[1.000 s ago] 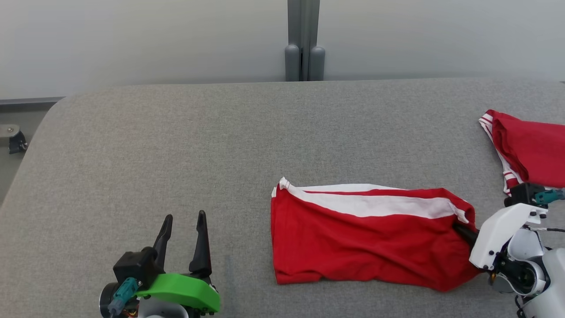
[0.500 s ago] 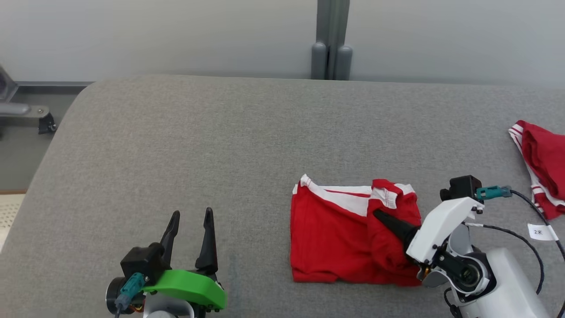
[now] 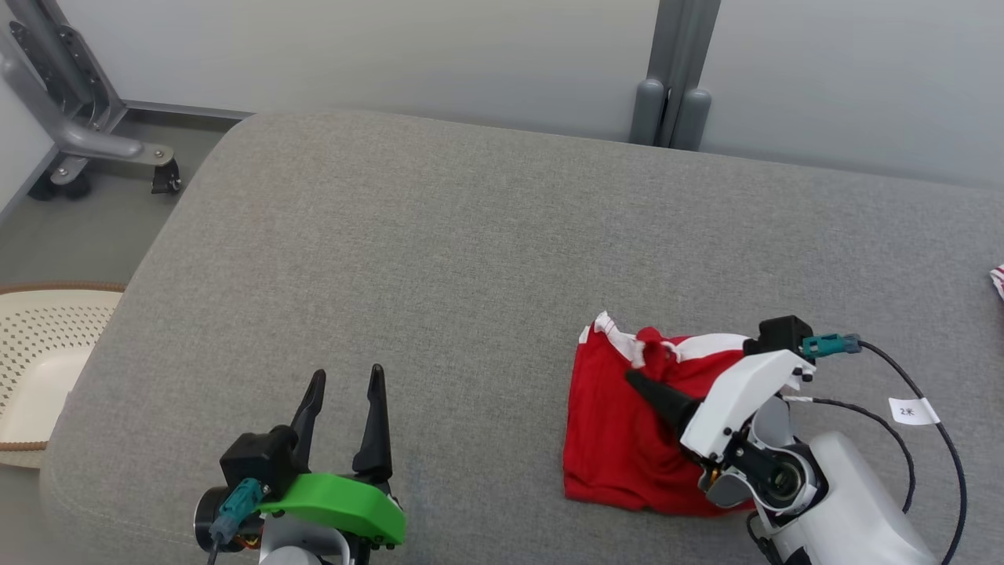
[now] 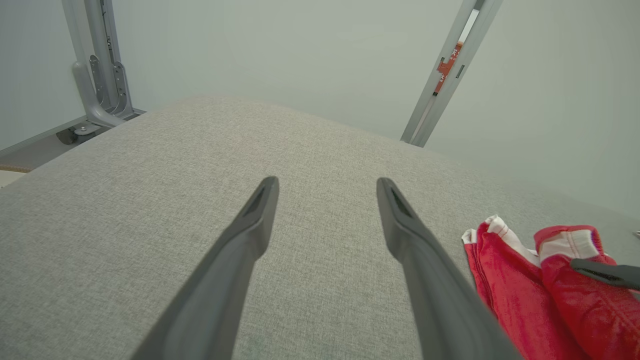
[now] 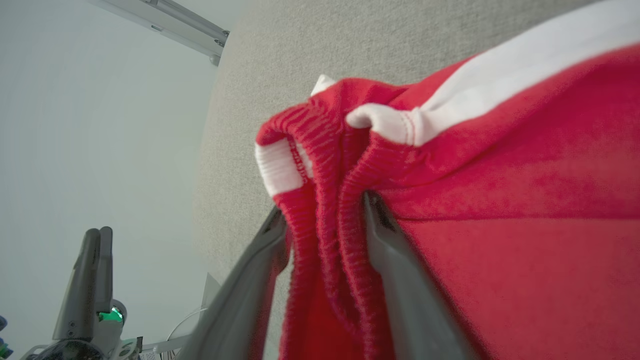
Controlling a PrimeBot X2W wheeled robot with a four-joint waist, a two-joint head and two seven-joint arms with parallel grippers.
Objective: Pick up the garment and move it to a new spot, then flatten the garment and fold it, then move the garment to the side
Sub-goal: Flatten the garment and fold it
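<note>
Right wrist view: straddles garment (image 5: 500, 210) waistband (image 5: 320, 150), right gripper (image 5: 325, 207) half-parted, hold unclear; risks snagging cloth, undoing fold.

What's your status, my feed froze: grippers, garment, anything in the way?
Left gripper open above grey surface. Right gripper straddles red garment at bunched waistband, grip unclear. Cream basket off surface's left end, not obstructing.

Bright, even, diffuse light falls on the scene; the grey table (image 3: 439, 259) carries only faint, soft shadows. The head view is mostly sharp, with motion blur at the right gripper's fingertips and the cloth by them. Both wrist views stretch toward their edges. In the right wrist view the red garment (image 5: 500, 240), close to the lens, looks soft, and the right pincer (image 5: 324, 207) blurs toward the bottom edge
</note>
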